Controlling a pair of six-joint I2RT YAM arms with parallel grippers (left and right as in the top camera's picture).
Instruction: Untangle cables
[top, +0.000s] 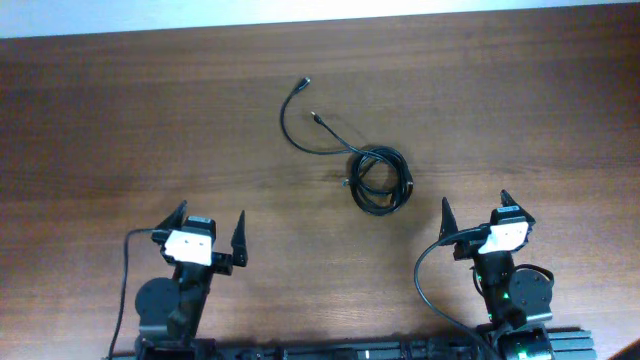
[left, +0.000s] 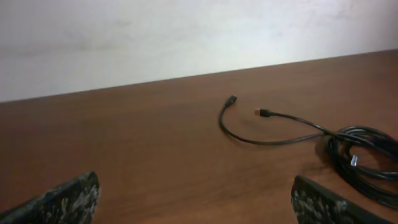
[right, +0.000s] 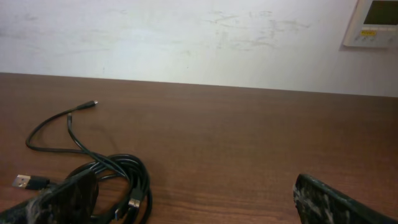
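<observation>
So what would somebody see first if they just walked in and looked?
Probably the cables: a black coiled tangle in the middle of the brown table, with two loose ends curling toward the far edge. Then the left end effector and right end effector at the near edge, both open, empty and apart from the tangle.

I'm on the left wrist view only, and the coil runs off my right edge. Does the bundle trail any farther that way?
Observer: No. Overhead, the cables end in one compact coil near the middle of the table; nothing trails beyond it.
Operator: Where's the right gripper?
Observer: The right gripper sits back from the coil, jaws open, holding nothing.
Operator: Which arm is nearer?
Observer: The right one; the left gripper is farther from the coil.
</observation>
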